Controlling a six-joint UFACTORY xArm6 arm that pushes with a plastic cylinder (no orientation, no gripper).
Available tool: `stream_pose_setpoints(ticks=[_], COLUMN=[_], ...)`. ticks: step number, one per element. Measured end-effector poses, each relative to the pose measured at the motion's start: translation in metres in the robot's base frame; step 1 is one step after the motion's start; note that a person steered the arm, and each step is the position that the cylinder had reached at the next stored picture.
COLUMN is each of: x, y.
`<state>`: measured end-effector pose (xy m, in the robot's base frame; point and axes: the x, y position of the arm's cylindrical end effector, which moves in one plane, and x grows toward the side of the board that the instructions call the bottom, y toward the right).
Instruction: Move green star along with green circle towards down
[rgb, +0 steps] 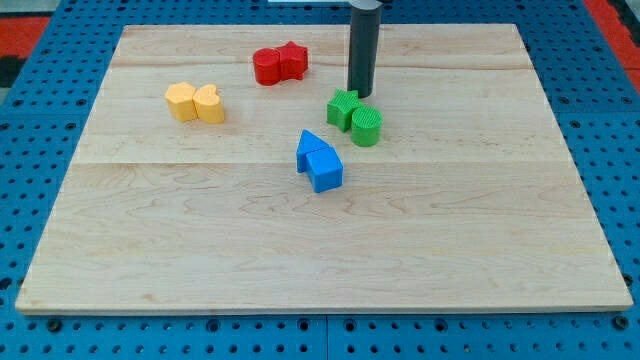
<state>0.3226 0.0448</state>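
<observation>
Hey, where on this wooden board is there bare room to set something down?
The whole bottom half, below the blue blocks, is bare, as is the right side past the green circle. The top middle is crowded: red blocks, green star, my tip just above it. Yellow blocks occupy the upper left.

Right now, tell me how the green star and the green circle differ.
The green star has notched, pointed sides; the green circle is a round cylinder with a ribbed wall. The green star lies nearer the view's top and left; the green circle sits at its lower right. My tip stands just above the green star, farther from the green circle. Both are green and touch each other.
</observation>
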Motion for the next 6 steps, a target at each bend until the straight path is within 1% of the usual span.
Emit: stream_pose_setpoints(ticks=[1,2,4,6], x=[-0.020,-0.023,-0.012,0.018], y=[-0.020,-0.042,-0.040,-0.040])
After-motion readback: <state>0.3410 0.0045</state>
